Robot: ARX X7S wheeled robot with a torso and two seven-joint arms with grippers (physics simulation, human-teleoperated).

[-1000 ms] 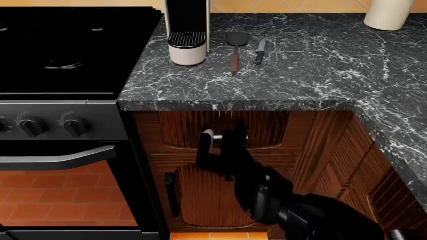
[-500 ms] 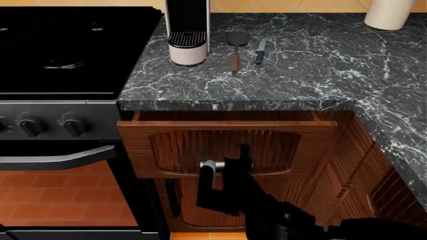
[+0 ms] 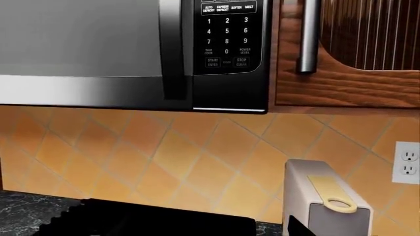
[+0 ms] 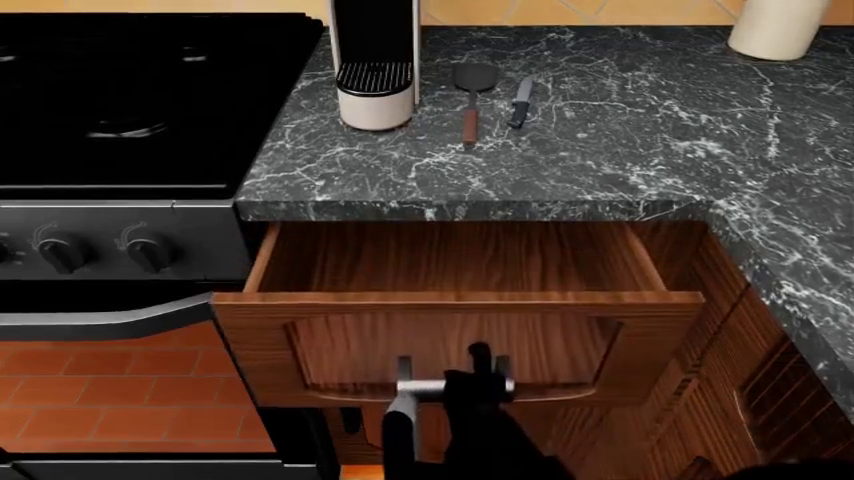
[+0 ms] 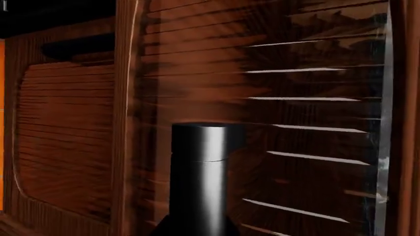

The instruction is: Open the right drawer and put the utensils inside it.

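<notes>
The right drawer (image 4: 454, 260) stands pulled out under the marble counter, and its wooden inside shows nothing in it. My right gripper (image 4: 451, 386) is shut on the drawer's bar handle (image 4: 430, 387), low in the head view. Up close, that handle (image 5: 198, 162) runs between dark fingers in the right wrist view. The utensils lie on the counter behind the drawer: a spatula (image 4: 471, 95) with a wooden handle and a small knife (image 4: 521, 102) beside it. In the left wrist view only dark shapes show at the lower edge, and the left gripper's jaws cannot be made out.
A coffee machine (image 4: 375, 60) stands just left of the spatula, and a black stove (image 4: 134, 90) with knobs lies further left. A white jar (image 4: 781, 25) sits at the back right. The left wrist view shows a microwave (image 3: 131, 49) and a wall cabinet (image 3: 354, 54).
The drawer has slid further out toward me, with my right gripper holding its handle. The drawer's inside has come into view.
</notes>
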